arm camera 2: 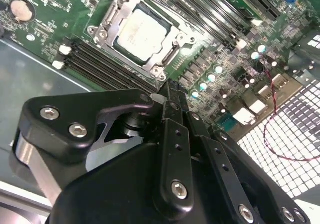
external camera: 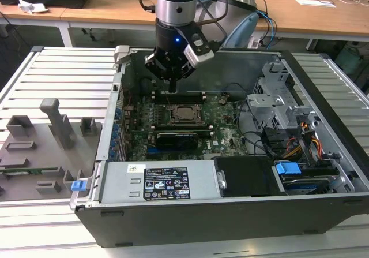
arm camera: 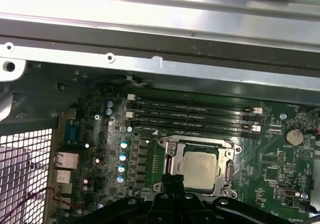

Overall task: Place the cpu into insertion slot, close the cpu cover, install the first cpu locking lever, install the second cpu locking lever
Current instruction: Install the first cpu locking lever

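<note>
Apparently seated cpu (arm camera 2: 142, 33); case (external camera: 230, 212) on slatted table (external camera: 57, 73), desks (external camera: 323, 15) behind.

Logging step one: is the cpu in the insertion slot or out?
In. Both wrist views show the cpu lying flat within the insertion slot, the cpu cover framing it.

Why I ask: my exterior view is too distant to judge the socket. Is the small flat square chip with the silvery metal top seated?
Observer: Yes. In both wrist views the silvery square chip lies flat and level, not tilted.
Operator: Is anything closed over it?
Observer: In the second wrist view a thin silvery metal frame plate lies flat around the chip, whose top shows through the plate's cut-out.
</note>
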`<state>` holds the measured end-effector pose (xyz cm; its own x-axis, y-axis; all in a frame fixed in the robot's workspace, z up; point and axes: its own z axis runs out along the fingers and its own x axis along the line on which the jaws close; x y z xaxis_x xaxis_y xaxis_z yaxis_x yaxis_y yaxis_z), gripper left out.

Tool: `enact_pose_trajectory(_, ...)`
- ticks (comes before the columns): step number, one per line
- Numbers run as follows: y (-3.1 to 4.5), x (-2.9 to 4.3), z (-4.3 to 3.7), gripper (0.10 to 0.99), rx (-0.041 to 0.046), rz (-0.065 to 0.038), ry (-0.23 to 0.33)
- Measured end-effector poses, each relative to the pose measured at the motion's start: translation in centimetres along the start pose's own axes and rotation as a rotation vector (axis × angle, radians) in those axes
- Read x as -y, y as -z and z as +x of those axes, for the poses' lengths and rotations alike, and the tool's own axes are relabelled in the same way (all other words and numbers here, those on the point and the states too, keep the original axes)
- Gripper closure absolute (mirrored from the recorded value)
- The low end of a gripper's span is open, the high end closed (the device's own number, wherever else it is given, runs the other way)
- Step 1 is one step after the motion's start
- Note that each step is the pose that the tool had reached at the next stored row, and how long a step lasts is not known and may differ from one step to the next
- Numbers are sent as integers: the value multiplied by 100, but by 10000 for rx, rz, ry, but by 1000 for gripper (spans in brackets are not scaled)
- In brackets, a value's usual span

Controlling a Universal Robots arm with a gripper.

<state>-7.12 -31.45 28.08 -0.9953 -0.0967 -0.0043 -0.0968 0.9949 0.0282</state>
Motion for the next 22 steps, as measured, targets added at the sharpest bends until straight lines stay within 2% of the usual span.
enact_pose_trajectory(16, -40, -5, 66, 980, 27, 1, -7)
enact_pose_trajectory(22, -91, -6, 88, 980, 32, 2, -57)
